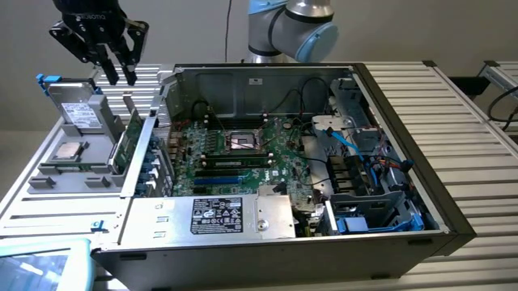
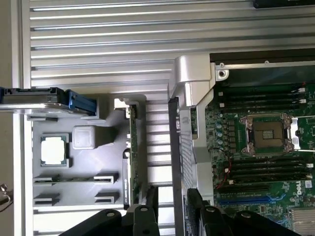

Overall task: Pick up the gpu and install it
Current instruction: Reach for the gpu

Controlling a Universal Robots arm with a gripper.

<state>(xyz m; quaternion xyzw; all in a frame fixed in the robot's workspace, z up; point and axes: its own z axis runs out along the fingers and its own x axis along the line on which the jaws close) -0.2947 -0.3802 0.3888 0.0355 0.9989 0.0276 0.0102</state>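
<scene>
At the exterior view's left, a grey parts tray (image 1: pixel 57 182) carries a silver hard drive (image 1: pixel 79 114) with a white label and a processor chip (image 1: pixel 68 151). The gripper (image 1: pixel 120 76) hangs above the tray's far end, its fingers partly open, empty and touching nothing. Just right of the chip, the gpu (image 1: pixel 127 145) stands on edge in its tray slot, well below the gripper. In the wrist view it appears as a thin green strip (image 2: pixel 132 157) near the parted fingers (image 2: pixel 151 199). Further right sits the open computer case (image 1: pixel 421 200), with the motherboard (image 1: pixel 242 154) exposed and its blue expansion slot (image 1: pixel 215 180) apparently vacant. The task looks barely begun: the card is not yet grasped, so both pickup and installation remain.
</scene>
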